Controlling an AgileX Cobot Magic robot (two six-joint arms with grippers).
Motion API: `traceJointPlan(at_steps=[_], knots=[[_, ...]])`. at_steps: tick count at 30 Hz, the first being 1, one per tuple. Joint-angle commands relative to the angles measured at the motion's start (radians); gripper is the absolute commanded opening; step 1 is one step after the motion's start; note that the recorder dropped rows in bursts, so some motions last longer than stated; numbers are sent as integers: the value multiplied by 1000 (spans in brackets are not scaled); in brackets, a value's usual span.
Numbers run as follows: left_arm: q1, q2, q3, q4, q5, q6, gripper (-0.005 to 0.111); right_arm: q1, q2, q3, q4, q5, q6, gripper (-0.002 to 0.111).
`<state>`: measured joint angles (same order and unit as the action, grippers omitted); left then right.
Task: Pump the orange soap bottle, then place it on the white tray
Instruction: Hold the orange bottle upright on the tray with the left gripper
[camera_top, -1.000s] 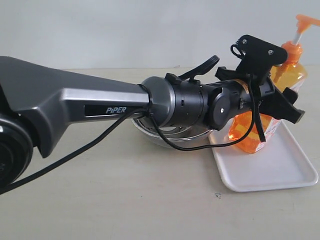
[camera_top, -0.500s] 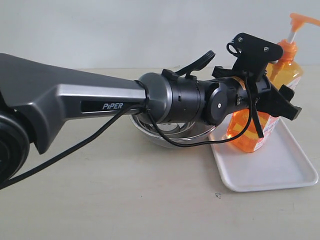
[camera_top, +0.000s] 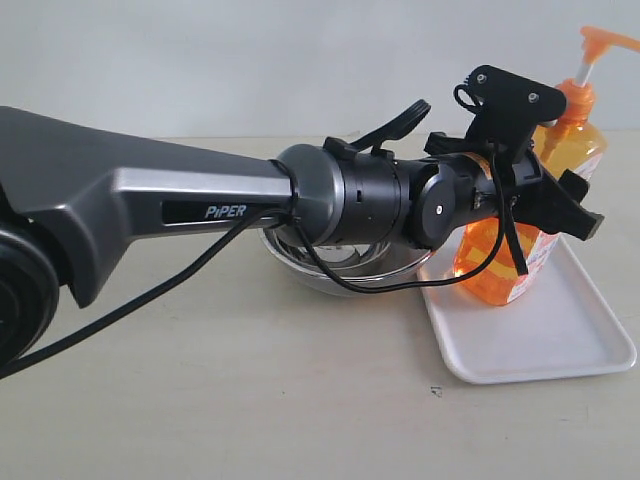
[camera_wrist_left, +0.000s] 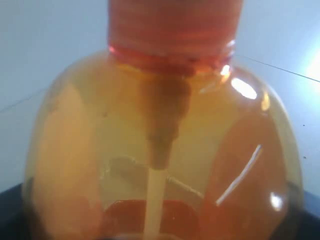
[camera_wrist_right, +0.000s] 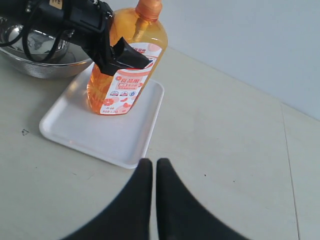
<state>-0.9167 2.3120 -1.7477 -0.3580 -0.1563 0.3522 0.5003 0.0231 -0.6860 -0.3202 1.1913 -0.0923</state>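
1. At the far left of the exterior view, the grey left arm (camera_top: 130, 210) reaches rightward across the pale table (camera_top: 250, 400). A black cable (camera_top: 150, 300) hangs in a loop beneath it.
2. Past the middle, a round steel bowl (camera_top: 330, 272) sits on the table behind the arm's wrist, just left of the white tray (camera_top: 540, 340).
3. The left gripper (camera_top: 570, 205) is clamped around the middle of the orange soap bottle (camera_top: 488, 268). One black finger (camera_wrist_right: 127, 57) lies across the front of its label, and the other is hidden behind the bottle. The left wrist view is filled by the bottle's translucent shoulder and ribbed collar, with the dip tube showing inside.
4. The orange soap bottle is over the left part of the white tray, on the side close to the bowl. It leans, its top toward the right. Its base is down at the tray's surface, though whether it rests flat there cannot be told. The orange pump head (camera_top: 607, 42) is raised on its white stem.
5. The rest of the white tray lies bare to the right and near side, flat on the table.
6. The right gripper (camera_wrist_right: 153, 167) shows only in its own wrist view. Its two dark fingers are pressed together with nothing between them, above bare table and apart from the tray's edge.
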Motion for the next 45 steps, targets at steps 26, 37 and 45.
traceJointPlan(at_steps=[26, 37, 45], knots=[[1, -19, -10, -5, -6, -1, 7, -2, -1, -3, -3, 0, -11, 0], [1, -19, -10, -5, -4, -68, 66, -2, -1, -3, -3, 0, -11, 0], [1, -19, -10, -5, -8, -68, 67, -2, -1, -3, -3, 0, -11, 0]])
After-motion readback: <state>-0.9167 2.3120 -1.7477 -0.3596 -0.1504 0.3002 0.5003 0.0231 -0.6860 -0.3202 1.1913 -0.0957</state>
